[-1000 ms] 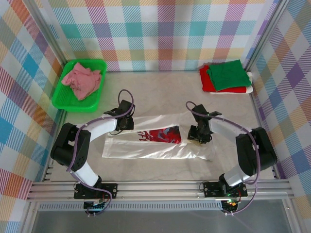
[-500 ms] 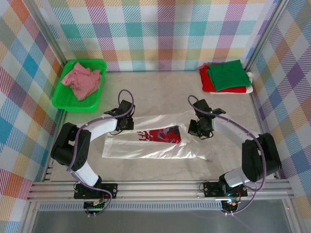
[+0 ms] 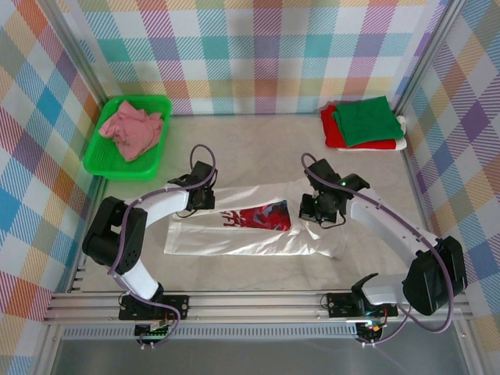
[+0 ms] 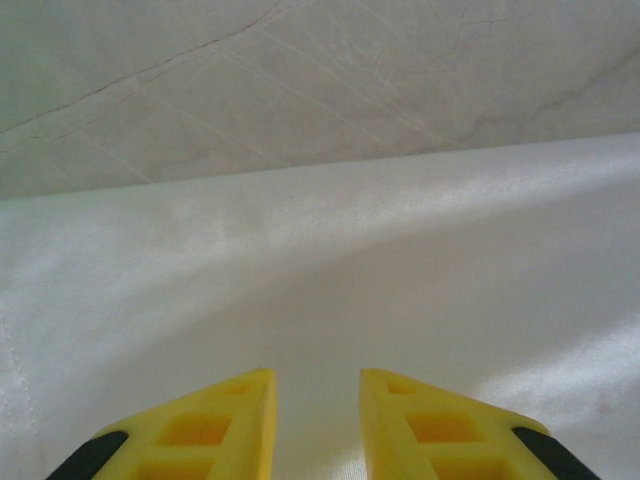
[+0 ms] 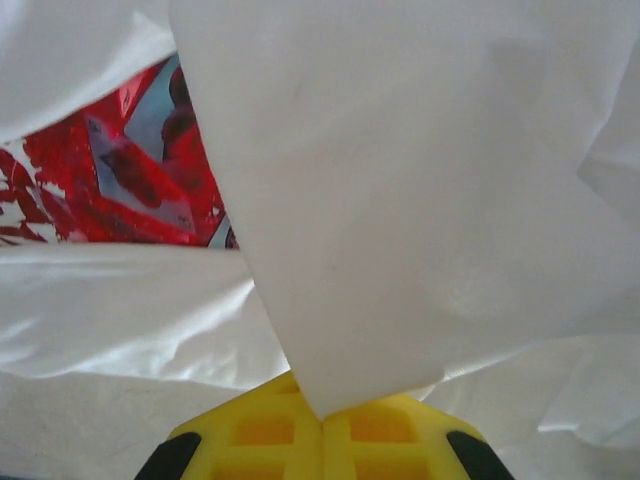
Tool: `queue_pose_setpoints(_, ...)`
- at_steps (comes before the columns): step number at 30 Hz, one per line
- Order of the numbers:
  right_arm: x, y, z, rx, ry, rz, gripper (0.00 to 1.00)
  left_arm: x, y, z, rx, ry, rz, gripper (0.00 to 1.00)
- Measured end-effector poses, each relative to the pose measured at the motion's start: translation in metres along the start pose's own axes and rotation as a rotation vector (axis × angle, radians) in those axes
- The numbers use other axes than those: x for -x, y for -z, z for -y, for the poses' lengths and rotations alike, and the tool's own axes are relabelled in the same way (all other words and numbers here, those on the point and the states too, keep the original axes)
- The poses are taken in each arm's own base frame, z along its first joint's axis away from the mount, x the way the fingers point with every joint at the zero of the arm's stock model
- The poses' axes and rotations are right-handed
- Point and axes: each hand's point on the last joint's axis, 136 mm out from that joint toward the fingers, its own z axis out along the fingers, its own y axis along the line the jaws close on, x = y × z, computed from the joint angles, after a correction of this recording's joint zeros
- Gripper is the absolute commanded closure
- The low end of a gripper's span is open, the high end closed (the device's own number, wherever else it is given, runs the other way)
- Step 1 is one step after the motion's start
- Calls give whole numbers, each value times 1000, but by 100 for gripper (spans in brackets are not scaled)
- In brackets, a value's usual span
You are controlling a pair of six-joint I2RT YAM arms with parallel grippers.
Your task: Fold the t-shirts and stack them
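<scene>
The table is taken up at its middle by the white t-shirt, which is laid out as a long band with the red-and-dark print facing up. A green tray is set well apart from the white t-shirt, beyond its left end, and a crumpled pink t-shirt is held in it. Far beyond the right end of the white t-shirt, a folded green t-shirt is stacked on a folded red t-shirt.

The left gripper is placed at the far edge of the white t-shirt, near its left end. Its yellow fingers are seen slightly apart, with white cloth lying below them. The right gripper is placed at the right end of the white t-shirt, just right of the print. Its fingers are pressed together on a flap of that white cloth, which is drawn up out of them.
</scene>
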Motion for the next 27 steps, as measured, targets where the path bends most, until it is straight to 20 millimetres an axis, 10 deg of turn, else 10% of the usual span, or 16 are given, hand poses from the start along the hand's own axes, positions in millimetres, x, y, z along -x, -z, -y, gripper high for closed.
queue_pose_setpoints(11,-38,-32,-4,-39,-1,-103,79,-2,-3,-1,6,-2,-7,71)
queue_pose_setpoints(18,-5,12,-8,76,-6,70,61,-2,-4,0,6,-3,-10,71)
queue_pose_setpoints(23,36,19,44,121,-229,160,52,3,-1,5,-25,-1,10,71)
queue_pose_setpoints(27,11,-21,72,86,-305,18,45,7,2,6,-34,-1,24,70)
